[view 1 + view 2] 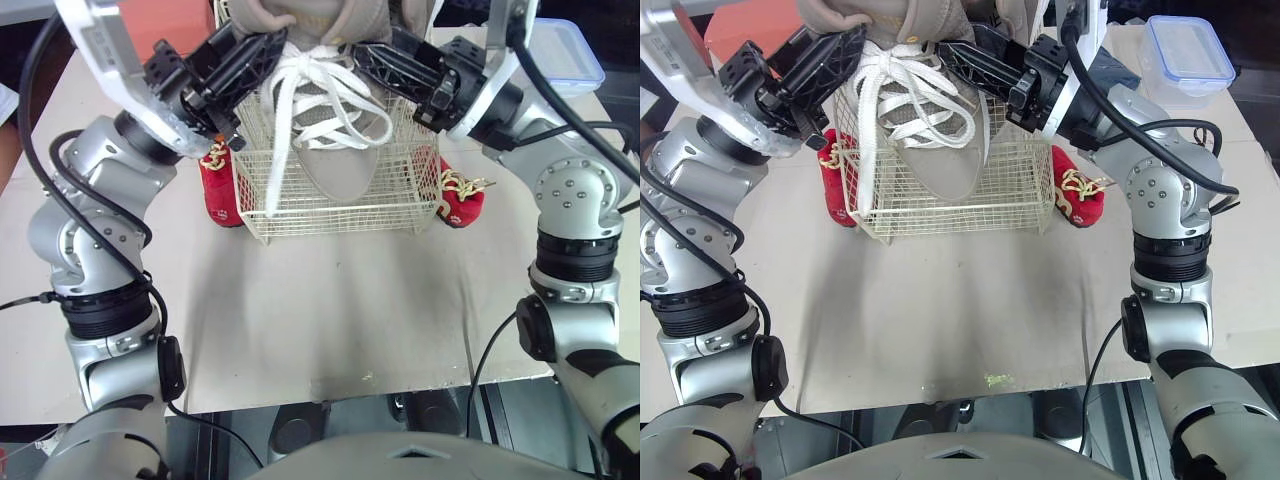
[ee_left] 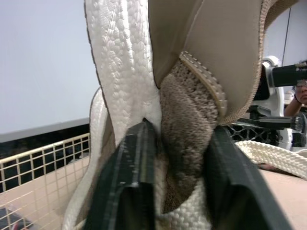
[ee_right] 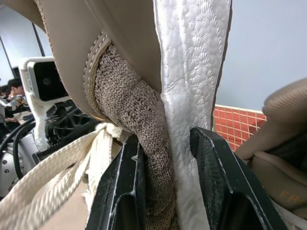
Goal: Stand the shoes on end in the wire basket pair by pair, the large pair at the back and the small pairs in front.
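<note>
Both of your grippers are clamping the large tan shoe (image 1: pixel 335 150), one on each side of its collar. The head views are giving you the layout. The table (image 1: pixel 330 320) is spreading across the lower frame and the wire basket (image 1: pixel 330 215) is sitting at upper centre. The shoe is hanging toe-down above the basket, with white laces (image 1: pixel 300 90) spilling over its front. Outside the basket, the left red shoe (image 1: pixel 218 190) is lying just beside its left wall and the right red shoe (image 1: pixel 462 200) just beside its right wall.

The wrist views are adding the close-up. The left gripper (image 2: pixel 181 129) and right gripper (image 3: pixel 168 139) are each pinching the white sole edge and brown knit between their fingers. A second tan shoe (image 3: pixel 283 143) is showing at the right edge of the right wrist view.

The held shoe's heel is running off the top edge of the head views, so you cannot tell there how deep the fingers are reaching.
</note>
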You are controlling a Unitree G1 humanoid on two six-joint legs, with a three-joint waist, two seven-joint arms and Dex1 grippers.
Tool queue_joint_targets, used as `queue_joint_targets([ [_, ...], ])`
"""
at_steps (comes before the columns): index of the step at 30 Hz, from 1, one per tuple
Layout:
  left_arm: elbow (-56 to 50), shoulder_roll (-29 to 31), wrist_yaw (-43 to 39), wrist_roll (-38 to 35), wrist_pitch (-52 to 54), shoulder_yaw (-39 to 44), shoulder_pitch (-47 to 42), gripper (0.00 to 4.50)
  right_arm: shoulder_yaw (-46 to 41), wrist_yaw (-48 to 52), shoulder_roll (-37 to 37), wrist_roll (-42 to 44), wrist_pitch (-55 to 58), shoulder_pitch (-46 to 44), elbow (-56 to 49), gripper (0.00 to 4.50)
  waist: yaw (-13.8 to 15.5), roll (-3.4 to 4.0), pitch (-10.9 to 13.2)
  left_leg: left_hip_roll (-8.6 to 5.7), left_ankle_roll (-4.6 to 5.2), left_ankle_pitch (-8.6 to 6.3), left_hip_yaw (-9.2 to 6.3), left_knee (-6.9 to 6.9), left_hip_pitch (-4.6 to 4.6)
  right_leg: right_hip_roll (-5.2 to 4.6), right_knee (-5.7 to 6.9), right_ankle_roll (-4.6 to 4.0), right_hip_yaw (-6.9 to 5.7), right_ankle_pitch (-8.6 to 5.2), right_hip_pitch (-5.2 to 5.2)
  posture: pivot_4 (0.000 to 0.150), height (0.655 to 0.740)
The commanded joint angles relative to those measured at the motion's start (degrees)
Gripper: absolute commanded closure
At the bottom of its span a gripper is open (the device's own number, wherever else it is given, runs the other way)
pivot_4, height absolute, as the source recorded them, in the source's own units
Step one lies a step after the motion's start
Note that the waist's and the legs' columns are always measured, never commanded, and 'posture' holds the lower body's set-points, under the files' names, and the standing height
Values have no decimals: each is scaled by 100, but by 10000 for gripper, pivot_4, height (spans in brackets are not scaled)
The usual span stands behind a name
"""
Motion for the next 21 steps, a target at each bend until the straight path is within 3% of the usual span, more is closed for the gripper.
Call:
queue_joint_targets([
  [1, -264, -76, -65, -17, -163, -17, -16, 39120, -57, 118, 45, 157, -46, -190, -224, 33029, 3, 0, 0, 0, 0, 0, 0, 0, 0, 0, 0, 0, 0, 0, 0, 1500, 7400],
  [5, -202, -186, 166, 232, -430, 115, -92, 39918, -117, 179, -6, 222, -1, -265, -148, 20048, -4, 0, 0, 0, 0, 0, 0, 0, 0, 0, 0, 0, 0, 0, 0, 1500, 7400],
  [6, -164, -216, 224, 328, -527, 149, -124, 39953, -119, 214, -24, 212, -28, -267, -147, 13928, -3, 0, 0, 0, 0, 0, 0, 0, 0, 1, 0, 0, 0, 0, 0, 1500, 7400],
  [9, -56, -284, 374, 495, -736, 255, -250, 40468, -127, 322, -108, 129, -147, -222, -173, 1547, 5, 0, 0, 0, 0, 0, -1, 0, -1, 0, 0, 0, -1, 0, 0, 1500, 7400],
  [16, 271, -245, 671, 988, -1270, 413, -722, 40934, -207, 489, -571, -208, -496, 7, -388, 0, 14, 0, 0, -1, 0, 0, -1, 5, -3, 0, 0, 0, -3, 0, 0, 1500, 7400],
  [21, 818, -111, 1172, 1898, -1899, 341, -1378, 40934, -328, 531, -1121, -404, -604, 221, -720, 0, 8, 0, 0, -2, 0, 0, 0, 7, -5, -1, 0, 0, -3, 0, 0, 1500, 7400],
])
